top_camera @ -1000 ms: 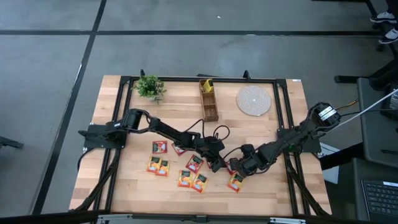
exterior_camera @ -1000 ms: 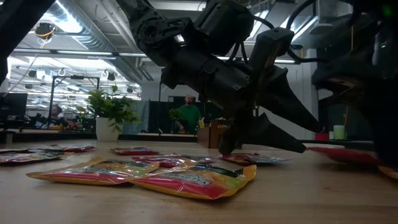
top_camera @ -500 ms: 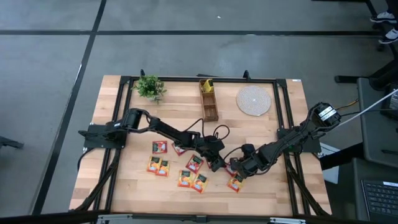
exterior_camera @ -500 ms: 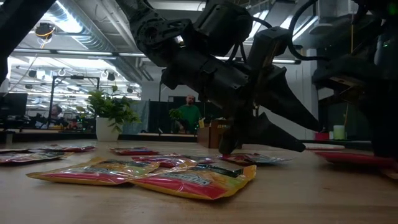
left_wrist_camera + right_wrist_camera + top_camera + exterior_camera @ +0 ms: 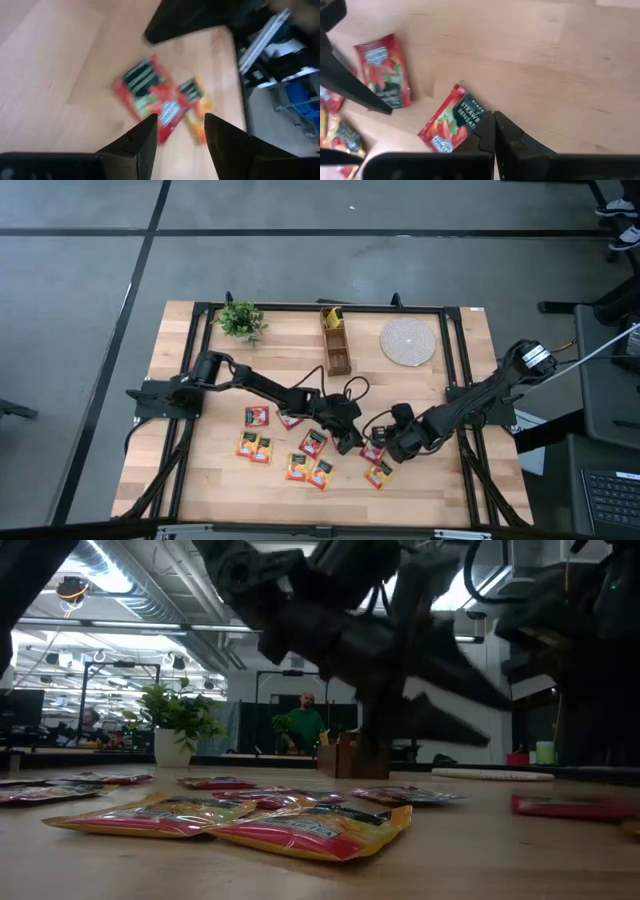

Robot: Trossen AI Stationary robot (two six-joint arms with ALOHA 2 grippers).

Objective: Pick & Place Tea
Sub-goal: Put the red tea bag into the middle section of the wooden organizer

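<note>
High view: tea sachets (image 5: 300, 452) scattered mid-tabletop (image 5: 440, 490); bare wood toward the edges. Left pincer (image 5: 350, 446) spread, empty, beside the right pincer (image 5: 383, 452).
Left wrist view: red sachet (image 5: 150, 92) lies flat beyond the fingers (image 5: 145, 137).
Right wrist view: right pincer pressed together, empty; nearest sachet (image 5: 451, 120) reads "STRAW…".

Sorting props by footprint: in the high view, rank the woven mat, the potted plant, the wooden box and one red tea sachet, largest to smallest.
1. round woven mat
2. and 3. wooden box and potted plant: the box is long and narrow, the plant bushy; too alike to rank.
4. red tea sachet, clearly smallest.
</note>
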